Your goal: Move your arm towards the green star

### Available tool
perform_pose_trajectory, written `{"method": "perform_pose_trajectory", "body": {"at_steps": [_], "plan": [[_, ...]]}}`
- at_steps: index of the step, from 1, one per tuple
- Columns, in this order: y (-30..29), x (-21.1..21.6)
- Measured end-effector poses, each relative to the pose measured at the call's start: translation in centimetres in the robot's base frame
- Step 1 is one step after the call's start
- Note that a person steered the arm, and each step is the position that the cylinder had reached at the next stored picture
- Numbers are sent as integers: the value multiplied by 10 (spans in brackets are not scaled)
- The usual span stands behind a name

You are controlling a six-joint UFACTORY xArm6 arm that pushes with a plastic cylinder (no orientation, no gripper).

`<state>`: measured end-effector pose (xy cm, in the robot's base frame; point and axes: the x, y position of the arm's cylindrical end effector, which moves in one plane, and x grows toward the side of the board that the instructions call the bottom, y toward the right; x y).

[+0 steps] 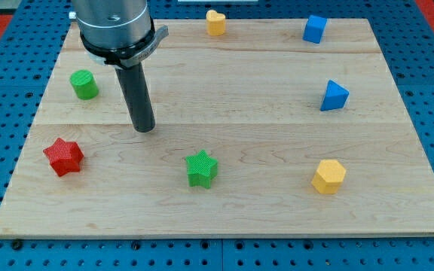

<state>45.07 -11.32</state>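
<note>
Green star (201, 168) sits near the front edge, centre-left, untouched. I'm mid-approach: my tip (144, 128) rests on the board, farther back and left of it, well apart. Next I slide right and nearer. My rod stands upright; no pincer here, so nothing grasped.

No readable text, labels, brands, numbers or signs appear on anything here.
</note>
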Motion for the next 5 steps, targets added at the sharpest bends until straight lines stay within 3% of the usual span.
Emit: {"method": "perform_pose_trajectory", "body": {"at_steps": [5], "plan": [[42,0]]}}
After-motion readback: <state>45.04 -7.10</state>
